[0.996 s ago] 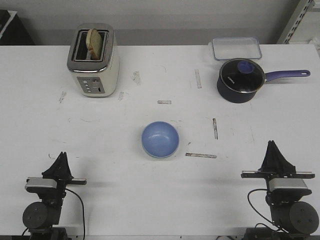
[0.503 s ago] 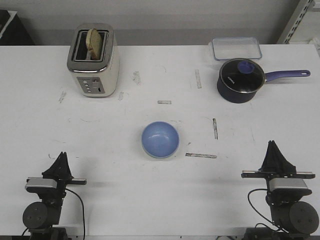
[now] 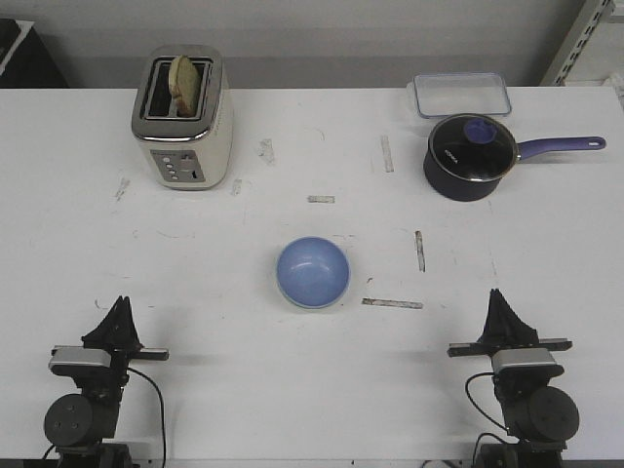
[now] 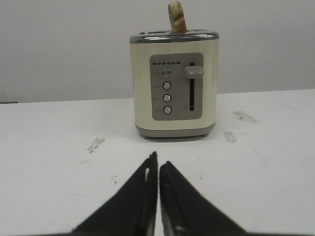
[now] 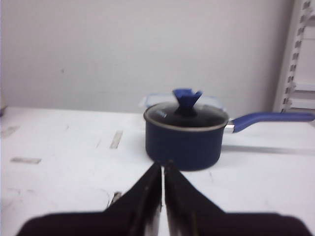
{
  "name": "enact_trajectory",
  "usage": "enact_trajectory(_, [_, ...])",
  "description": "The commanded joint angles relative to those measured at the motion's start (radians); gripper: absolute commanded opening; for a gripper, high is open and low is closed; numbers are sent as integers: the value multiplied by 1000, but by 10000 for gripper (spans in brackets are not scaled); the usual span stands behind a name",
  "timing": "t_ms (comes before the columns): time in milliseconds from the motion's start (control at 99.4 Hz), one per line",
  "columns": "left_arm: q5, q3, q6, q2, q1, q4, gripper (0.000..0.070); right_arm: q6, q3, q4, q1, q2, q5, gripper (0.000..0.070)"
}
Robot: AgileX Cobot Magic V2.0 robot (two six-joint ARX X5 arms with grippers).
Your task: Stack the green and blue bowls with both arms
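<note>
White worktop (image 3: pixel 292 390) held the blue bowl (image 3: pixel 312 272) nested in the green, at centre. Left fingers (image 4: pixel 158 169) and right fingers (image 5: pixel 162 173) were clenched, empty, near the front edge.

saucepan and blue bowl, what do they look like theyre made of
Saucepan: looks like dark blue coated metal with a clear glass lid, judging by the bright metal rim and see-through top. Blue bowl: matte and evenly coloured with no glare, likely plastic or unglazed ceramic; cannot tell which.

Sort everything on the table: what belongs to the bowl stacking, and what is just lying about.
Job: blue bowl, a pale rim showing beneath it; left gripper; right gripper.
Lying about: toaster with bread, saucepan, clear container.
</note>
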Motion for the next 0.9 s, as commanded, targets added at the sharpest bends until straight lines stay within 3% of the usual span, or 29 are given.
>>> enact_trajectory(0, [2, -22, 13, -2, 2, 15, 1, -3, -28, 21, -6, -28, 0, 0])
enact_trajectory(231, [2, -22, 13, -2, 2, 15, 1, 0, -108, 18, -8, -115, 7, 0])
enact_trajectory(886, [2, -22, 13, -2, 2, 15, 1, -1, -108, 10, -5, -112, 5, 0])
